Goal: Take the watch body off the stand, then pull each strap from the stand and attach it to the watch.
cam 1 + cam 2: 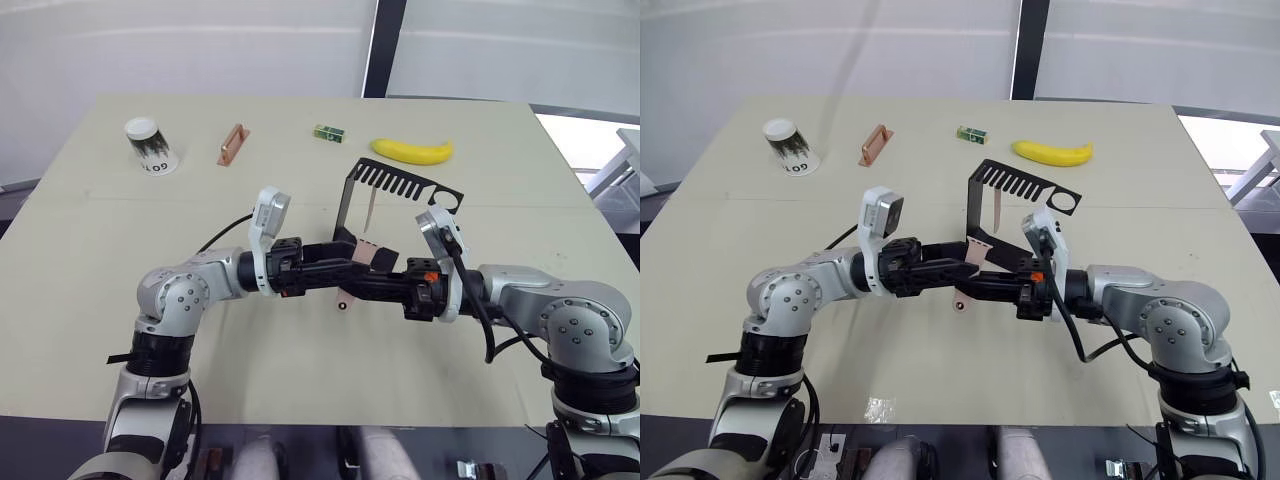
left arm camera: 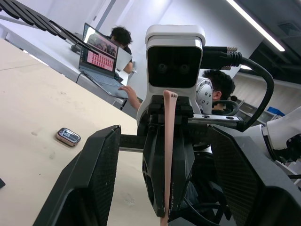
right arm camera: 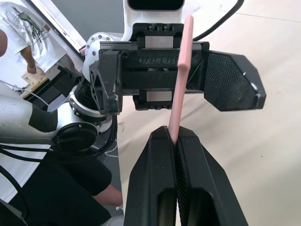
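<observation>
My right gripper (image 3: 176, 134) is shut on the lower end of a pink strap (image 3: 182, 80), which stands up out of its fingers. My left gripper (image 1: 350, 255) faces it head-on and is open, its two fingers (image 2: 101, 160) on either side of that strap (image 2: 168, 141) without touching it. The watch body (image 1: 343, 303) lies flat on the table, seen in the left wrist view (image 2: 68, 136). Behind the grippers stands the black stand (image 1: 400, 185), with another pink strap (image 1: 370, 210) hanging from its toothed arm.
Along the far side of the table (image 1: 300, 380) are a paper cup (image 1: 150, 145), a copper bar (image 1: 233, 143), a small green block (image 1: 329, 132) and a banana (image 1: 412, 151). People sit at a laptop (image 2: 101, 52) beyond the table edge.
</observation>
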Available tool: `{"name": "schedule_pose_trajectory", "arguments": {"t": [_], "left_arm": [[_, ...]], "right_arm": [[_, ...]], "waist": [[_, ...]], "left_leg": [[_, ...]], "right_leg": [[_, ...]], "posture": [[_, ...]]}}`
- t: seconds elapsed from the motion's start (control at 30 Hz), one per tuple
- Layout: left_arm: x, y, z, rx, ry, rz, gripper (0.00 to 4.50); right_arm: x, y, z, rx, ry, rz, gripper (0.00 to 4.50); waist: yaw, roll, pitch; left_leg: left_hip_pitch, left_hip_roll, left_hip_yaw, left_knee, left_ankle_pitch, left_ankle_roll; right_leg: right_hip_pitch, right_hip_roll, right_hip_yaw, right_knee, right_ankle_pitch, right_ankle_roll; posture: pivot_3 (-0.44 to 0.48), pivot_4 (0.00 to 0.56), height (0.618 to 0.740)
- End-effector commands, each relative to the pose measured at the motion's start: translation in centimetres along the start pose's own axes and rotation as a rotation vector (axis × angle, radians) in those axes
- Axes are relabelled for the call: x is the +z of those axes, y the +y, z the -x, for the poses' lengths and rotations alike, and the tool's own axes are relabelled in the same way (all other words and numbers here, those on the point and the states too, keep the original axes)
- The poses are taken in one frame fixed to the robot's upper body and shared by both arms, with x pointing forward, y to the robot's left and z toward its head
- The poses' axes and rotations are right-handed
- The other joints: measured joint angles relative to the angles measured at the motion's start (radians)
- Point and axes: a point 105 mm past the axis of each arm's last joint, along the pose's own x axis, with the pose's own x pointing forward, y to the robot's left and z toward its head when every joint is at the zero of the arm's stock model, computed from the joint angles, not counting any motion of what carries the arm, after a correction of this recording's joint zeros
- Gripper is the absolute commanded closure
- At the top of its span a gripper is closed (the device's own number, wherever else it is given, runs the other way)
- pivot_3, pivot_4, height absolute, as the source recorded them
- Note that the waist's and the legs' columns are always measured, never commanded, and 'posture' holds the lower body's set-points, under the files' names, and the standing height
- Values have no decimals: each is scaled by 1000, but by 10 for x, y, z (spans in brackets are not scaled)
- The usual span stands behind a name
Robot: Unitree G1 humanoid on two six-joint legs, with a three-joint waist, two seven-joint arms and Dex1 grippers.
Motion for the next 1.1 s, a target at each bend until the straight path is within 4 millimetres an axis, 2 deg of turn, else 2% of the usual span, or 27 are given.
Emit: {"name": "schedule_pose_trajectory", "arguments": {"t": [0.03,0.1,1.1], "left_arm": [[9,-4,-4,-24,-24,-42,1892],[8,-3,-4,-18,-16,-39,2599],[12,-4,-3,-28,-40,-34,2599]], "right_arm": [[6,5,-1,15,-7,26,4500],[6,5,-1,15,-6,26,4500],[3,3,2,4,1,5,4500]], "waist": [[0,0,0],[-1,0,0],[0,0,0]], "left_leg": [[0,0,0,0,0,0],[0,0,0,0,0,0],[0,0,0,0,0,0]], "right_leg": [[0,0,0,0,0,0],[0,0,0,0,0,0],[0,0,0,0,0,0]], "posture": [[0,150,740],[0,150,740],[0,150,740]]}}
